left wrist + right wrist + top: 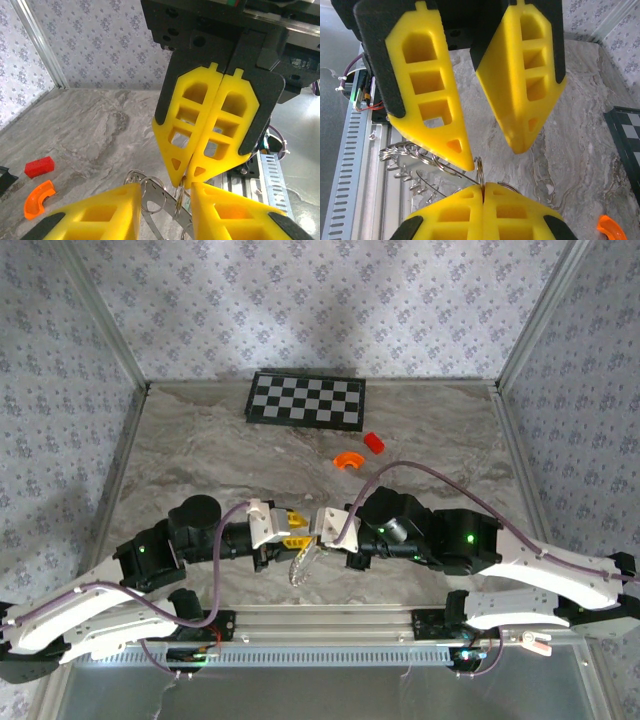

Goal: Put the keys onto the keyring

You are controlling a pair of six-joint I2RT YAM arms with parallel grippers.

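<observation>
My right gripper (484, 187) is shut on a thin steel keyring (479, 171), pinching its lower edge so it stands upright. From the ring a flat metal key (161, 201) and a bunch of further split rings (412, 152) hang toward the table. My left gripper (167, 192) faces the right one tip to tip and is open, with one finger on each side of the pinched keyring (179, 199). From above, both grippers meet just in front of the arm bases, left gripper (293, 523) and right gripper (320, 525), with the metal bunch (300, 566) dangling below them.
A checkerboard (305, 400) lies at the back of the marble table. A red block (374, 442) and an orange curved piece (348, 460) sit behind the grippers. An aluminium rail (330, 625) runs along the near edge. Patterned walls close in the sides.
</observation>
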